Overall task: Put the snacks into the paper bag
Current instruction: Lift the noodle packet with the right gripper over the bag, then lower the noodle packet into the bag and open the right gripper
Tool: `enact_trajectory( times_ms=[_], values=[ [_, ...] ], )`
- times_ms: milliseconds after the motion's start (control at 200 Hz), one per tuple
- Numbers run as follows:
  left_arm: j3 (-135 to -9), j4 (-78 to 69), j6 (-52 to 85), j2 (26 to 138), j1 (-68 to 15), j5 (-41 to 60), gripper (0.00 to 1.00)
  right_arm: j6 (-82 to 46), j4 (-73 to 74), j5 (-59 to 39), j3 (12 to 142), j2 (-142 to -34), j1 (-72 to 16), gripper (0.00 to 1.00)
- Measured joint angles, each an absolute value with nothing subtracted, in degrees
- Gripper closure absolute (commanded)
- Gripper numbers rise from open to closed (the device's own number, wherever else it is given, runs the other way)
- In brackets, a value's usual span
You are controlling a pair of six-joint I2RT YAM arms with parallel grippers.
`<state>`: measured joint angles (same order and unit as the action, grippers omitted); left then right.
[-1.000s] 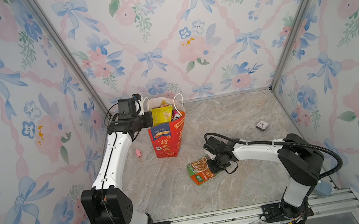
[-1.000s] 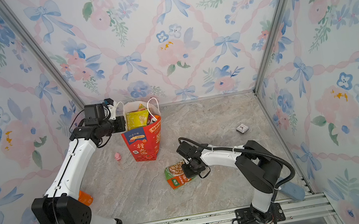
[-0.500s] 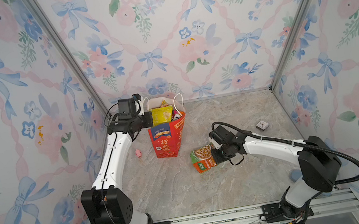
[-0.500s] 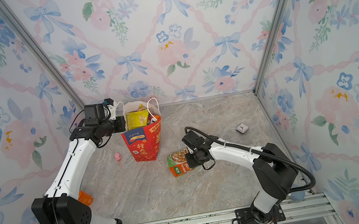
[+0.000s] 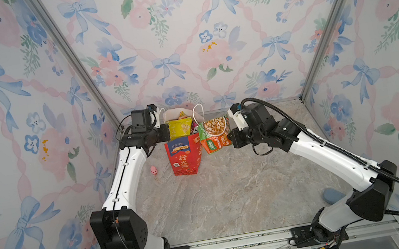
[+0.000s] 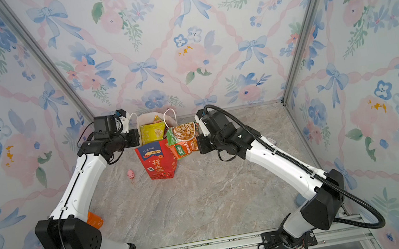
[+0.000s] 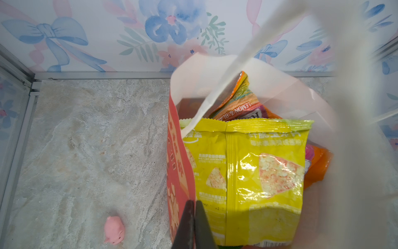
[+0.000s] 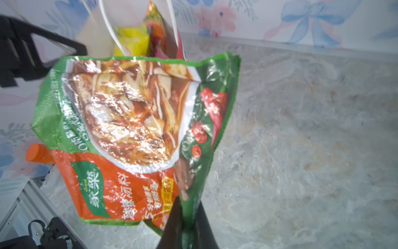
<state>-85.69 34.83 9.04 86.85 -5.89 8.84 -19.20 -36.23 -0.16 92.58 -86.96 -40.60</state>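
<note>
Left jaws pinch one paper bag (image 5: 184, 157); right jaws pinch one green-orange packet (image 5: 214, 135).

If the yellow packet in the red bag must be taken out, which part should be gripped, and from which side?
Probably its flat crimped top seam, coming from above. The yellow packet stands upright in the paper bag; nearly its whole face shows in the bag's open mouth, from the top seam down.
</note>
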Motion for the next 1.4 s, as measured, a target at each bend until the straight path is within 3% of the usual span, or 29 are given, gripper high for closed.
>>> enact_trajectory(
  times_ms=[730, 1135, 1400],
  values=[
    [-85.69, 34.83, 9.04, 86.85, -5.89, 9.02, 1.00, -16.45, -39.86, -9.02, 146.12, -124.97, -44.12, 1.00],
    [-85.69, 34.83, 9.04, 86.83, -5.89, 8.99, 1.00, -17.54, -42.76, -9.39, 148.27, -129.38, -42.81, 1.00],
    [-85.69, 34.83, 9.04, 86.80, -5.89, 8.99, 1.00, -15.33, -45.78, -4.56, 147.72, -129.38, -41.65, 1.00]
  ],
)
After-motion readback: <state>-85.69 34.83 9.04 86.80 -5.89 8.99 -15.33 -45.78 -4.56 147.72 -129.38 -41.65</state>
